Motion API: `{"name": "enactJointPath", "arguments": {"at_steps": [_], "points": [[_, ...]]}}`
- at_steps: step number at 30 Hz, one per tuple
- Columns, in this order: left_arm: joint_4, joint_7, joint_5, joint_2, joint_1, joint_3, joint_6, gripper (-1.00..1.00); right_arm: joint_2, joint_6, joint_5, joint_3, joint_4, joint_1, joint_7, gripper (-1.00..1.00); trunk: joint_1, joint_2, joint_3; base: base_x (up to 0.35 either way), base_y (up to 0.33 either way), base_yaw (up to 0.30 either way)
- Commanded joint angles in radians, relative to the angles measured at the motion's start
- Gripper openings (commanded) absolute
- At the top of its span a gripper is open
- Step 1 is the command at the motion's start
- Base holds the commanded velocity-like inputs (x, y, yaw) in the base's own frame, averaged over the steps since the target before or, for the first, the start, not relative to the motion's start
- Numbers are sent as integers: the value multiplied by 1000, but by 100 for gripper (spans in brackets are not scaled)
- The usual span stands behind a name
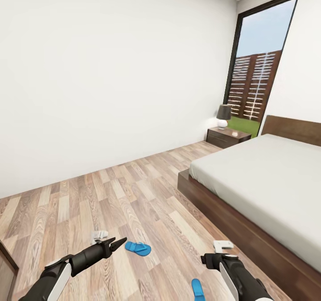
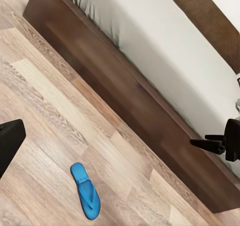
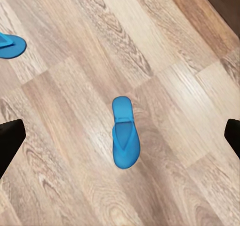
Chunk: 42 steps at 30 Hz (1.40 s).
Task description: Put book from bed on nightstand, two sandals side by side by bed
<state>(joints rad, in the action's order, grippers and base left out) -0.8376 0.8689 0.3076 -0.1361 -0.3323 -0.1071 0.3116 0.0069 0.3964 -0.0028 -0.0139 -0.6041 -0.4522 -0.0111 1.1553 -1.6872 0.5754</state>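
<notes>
Two bright-blue sandals lie apart on the wood floor. One sandal (image 1: 137, 248) is just beyond my left gripper (image 1: 118, 244), which is open and holds nothing. The other sandal (image 1: 197, 288) lies under my right gripper (image 1: 206, 261). In the right wrist view this sandal (image 3: 124, 133) is centred between the wide-open fingers (image 3: 10, 141), with the first sandal (image 3: 7, 45) off to the side. The left wrist view shows a sandal (image 2: 86, 191) on the floor beside the bed frame (image 2: 150, 110). The bed (image 1: 267, 181) stands at the right with a bare mattress. The book is out of view. A nightstand (image 1: 228, 136) stands by the headboard.
A lamp (image 1: 224, 116) stands on the nightstand, in front of a tall dark-framed window (image 1: 256, 74). A long white wall (image 1: 111, 78) runs along the left. A piece of dark furniture (image 1: 6, 265) sits at the lower left corner. Wood floor (image 1: 125, 194) stretches between wall and bed.
</notes>
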Motion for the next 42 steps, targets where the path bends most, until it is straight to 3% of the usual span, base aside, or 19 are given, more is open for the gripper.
{"name": "enactJointPath", "arguments": {"at_steps": [1,42], "points": [[0,2,7,0,-1,0,9,100,2,5,0,-1,-2,0,-1,100,4,-8,4,0,0,0],[0,0,4,1,-1,1,7,100,4,5,0,-1,-2,0,-1,100,161,-295,133,0,0,0]]}}
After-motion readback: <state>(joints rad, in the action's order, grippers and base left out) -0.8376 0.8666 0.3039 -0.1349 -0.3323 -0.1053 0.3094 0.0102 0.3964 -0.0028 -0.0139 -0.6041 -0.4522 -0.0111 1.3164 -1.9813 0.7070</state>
